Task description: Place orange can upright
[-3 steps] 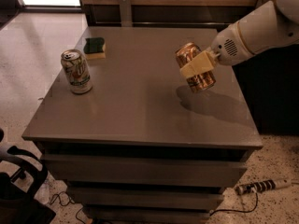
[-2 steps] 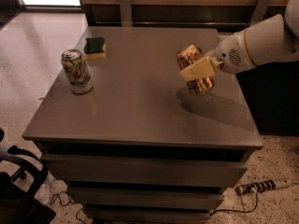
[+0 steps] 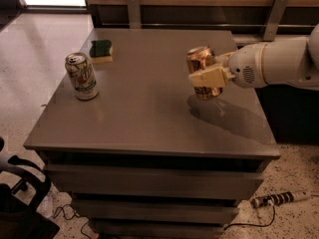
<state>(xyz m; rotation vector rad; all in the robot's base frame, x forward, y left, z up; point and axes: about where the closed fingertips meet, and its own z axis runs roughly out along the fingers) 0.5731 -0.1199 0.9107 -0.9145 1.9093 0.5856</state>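
From my seat, the end effector [image 3: 204,74] sits over the right half of the surface [image 3: 144,113], clamped on the orange can [image 3: 200,59]. Its pale near finger [image 3: 209,77] covers a band across the can's middle, and the far finger is behind the can, out of my sight. I cannot tell whether the can's lower end touches the surface. The arm [image 3: 279,63] runs off the right edge. The lettering on the white-and-green can [image 3: 81,78] is too blurred to read. A black object [image 3: 17,203] at lower left is cut off by the edge.
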